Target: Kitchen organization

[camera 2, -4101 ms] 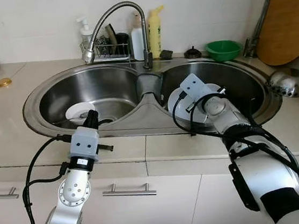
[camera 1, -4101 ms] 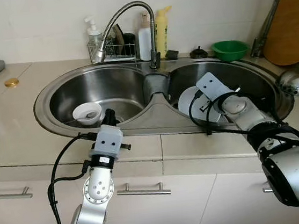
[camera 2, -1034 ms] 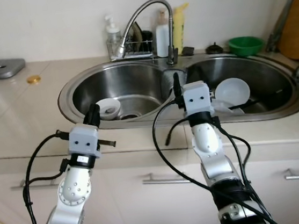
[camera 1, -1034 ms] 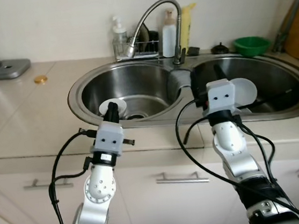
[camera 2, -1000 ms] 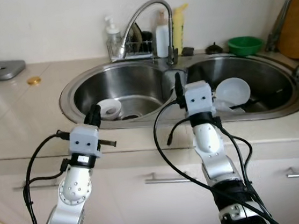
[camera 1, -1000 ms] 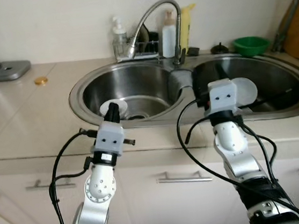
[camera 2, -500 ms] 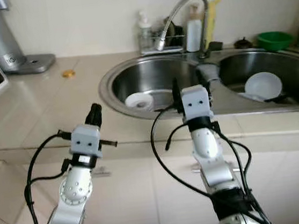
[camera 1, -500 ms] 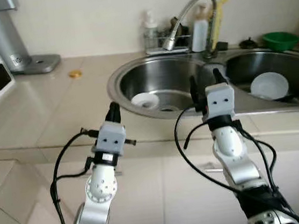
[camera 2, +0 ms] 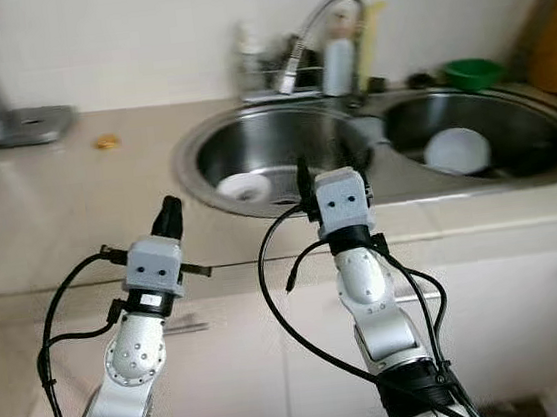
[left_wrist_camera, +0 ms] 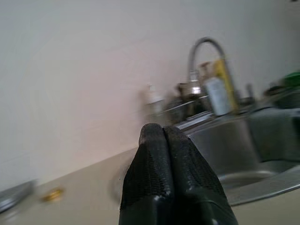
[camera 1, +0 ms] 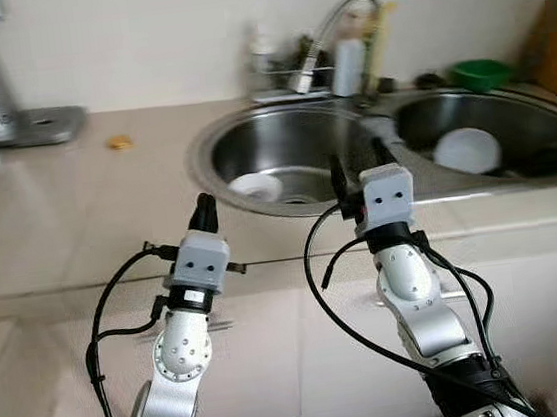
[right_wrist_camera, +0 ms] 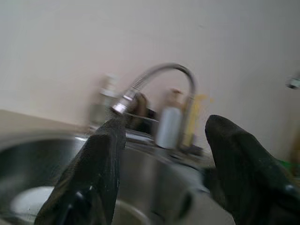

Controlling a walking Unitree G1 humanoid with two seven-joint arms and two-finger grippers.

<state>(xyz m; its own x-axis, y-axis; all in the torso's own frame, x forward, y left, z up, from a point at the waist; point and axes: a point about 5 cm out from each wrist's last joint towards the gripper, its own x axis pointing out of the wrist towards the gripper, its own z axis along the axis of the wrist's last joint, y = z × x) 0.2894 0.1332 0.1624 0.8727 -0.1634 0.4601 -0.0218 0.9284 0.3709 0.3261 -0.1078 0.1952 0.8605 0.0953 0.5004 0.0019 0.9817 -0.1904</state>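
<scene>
Faucet (camera 1: pixel 324 37) overhangs left sink basin (camera 1: pixel 282 148).

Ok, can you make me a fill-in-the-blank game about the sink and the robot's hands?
The left gripper has its fingers ____.
The right gripper has its fingers ____.
The small white bowl sits in the ____ basin of the sink.
The green bowl stands behind the ____ basin.

Missing words: shut, open, left, right
</scene>
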